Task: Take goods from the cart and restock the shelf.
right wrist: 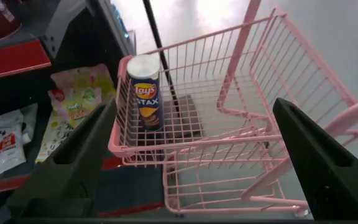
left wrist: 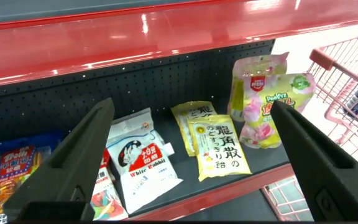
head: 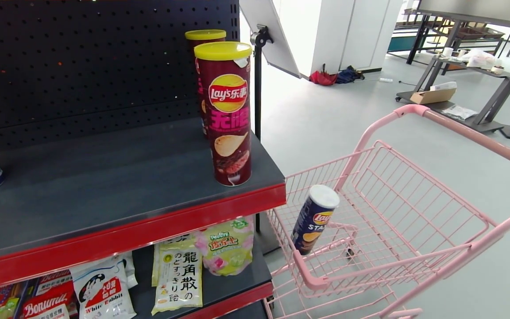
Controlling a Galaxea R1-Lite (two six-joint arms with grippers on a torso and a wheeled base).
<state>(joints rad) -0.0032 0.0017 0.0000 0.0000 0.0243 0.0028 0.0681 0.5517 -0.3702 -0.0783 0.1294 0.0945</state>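
Our right claw [right wrist: 192,104] gapes wide open facing the cart [head: 476,137], nearer than our left claw [left wrist: 192,104]; the blue can [right wrist: 145,93] leans almost upright in its near-left corner.

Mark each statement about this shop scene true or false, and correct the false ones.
1. A blue can sits in the pink cart. True.
2. Two maroon cans with yellow lids stand on the upper shelf. True.
3. The right end effector is shut on the blue can. False: it is open and empty, and the can sits in the cart, apart from it.
4. The lower shelf holds bottles. False: snack bags lie on it.
5. The left end effector is open and faces the lower shelf. True.
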